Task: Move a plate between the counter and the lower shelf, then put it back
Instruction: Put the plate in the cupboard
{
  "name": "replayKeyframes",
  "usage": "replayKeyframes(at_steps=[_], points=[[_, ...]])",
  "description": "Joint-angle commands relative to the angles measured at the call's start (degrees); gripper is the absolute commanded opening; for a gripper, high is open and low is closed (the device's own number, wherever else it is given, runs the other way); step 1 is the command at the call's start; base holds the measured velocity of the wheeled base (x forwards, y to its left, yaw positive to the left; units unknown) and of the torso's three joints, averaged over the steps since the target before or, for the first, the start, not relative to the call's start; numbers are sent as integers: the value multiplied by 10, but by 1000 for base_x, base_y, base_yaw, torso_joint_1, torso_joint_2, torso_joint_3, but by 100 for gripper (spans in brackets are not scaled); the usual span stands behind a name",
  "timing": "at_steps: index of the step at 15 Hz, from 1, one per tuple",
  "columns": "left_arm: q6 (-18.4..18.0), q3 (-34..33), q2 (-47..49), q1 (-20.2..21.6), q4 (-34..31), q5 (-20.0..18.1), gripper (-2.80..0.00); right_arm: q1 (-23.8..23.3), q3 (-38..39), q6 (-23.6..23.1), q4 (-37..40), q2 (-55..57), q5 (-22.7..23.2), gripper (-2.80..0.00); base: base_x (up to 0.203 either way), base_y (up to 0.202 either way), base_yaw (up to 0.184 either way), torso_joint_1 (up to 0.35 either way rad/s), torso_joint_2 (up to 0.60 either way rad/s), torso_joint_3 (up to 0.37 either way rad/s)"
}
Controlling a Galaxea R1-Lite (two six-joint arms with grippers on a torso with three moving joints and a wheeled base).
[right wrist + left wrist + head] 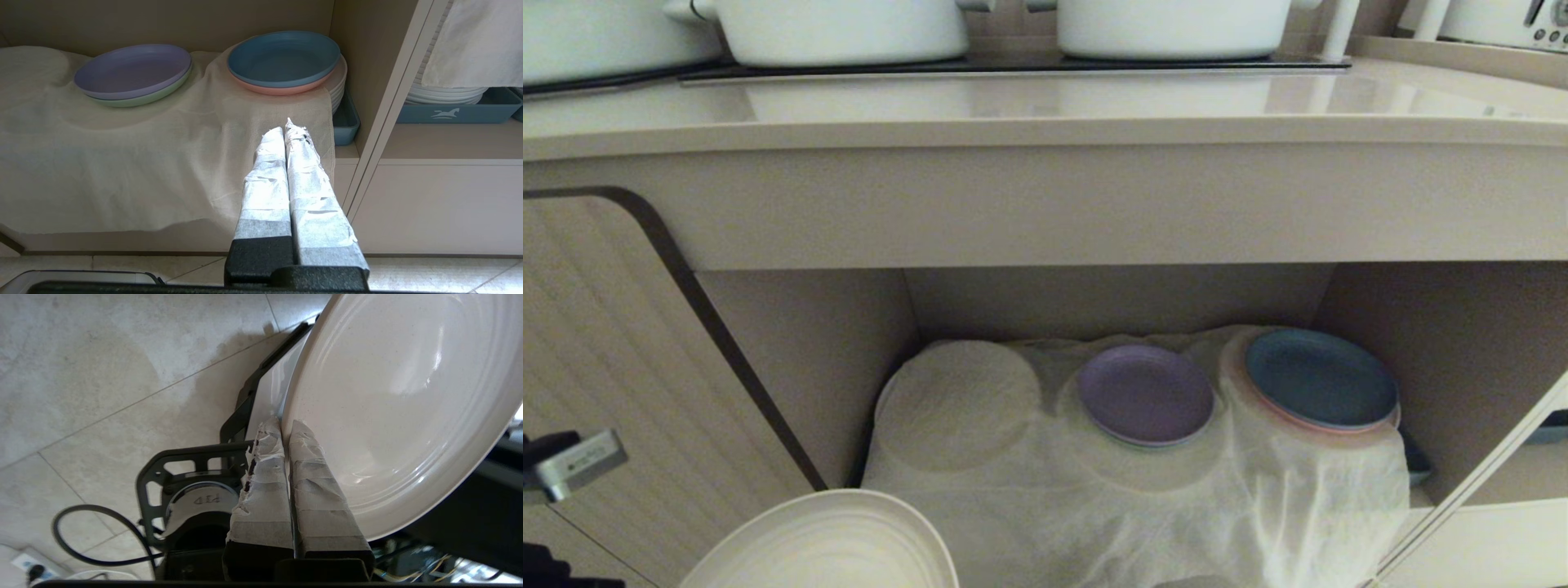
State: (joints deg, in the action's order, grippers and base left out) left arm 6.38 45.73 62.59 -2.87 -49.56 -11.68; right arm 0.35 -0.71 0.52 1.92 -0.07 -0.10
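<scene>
Head, right wrist: shared lower shelf (1094, 506)

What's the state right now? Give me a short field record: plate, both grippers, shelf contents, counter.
plate: cream plate held by its rim, low in front of the cabinet, neither on the counter nor on the shelf
left gripper: shut on the plate's rim
right gripper: shut, holding nothing, in front of the lower shelf
lower shelf: floor draped in white cloth; purple plate and blue plate sit on top
counter: three white pots at the back
</scene>
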Motion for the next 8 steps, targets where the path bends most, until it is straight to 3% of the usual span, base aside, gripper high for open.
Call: replayKeyframes(at_steps=[1, 8], points=[[43, 1, 1, -40, 7, 17, -280, 1, 0, 0, 0, 1, 0, -280, 0, 0, 0, 0, 0, 0], [233, -2, 15, -184, 67, 120, -280, 0, 0, 0, 0, 1, 0, -280, 0, 0, 0, 0, 0, 0]])
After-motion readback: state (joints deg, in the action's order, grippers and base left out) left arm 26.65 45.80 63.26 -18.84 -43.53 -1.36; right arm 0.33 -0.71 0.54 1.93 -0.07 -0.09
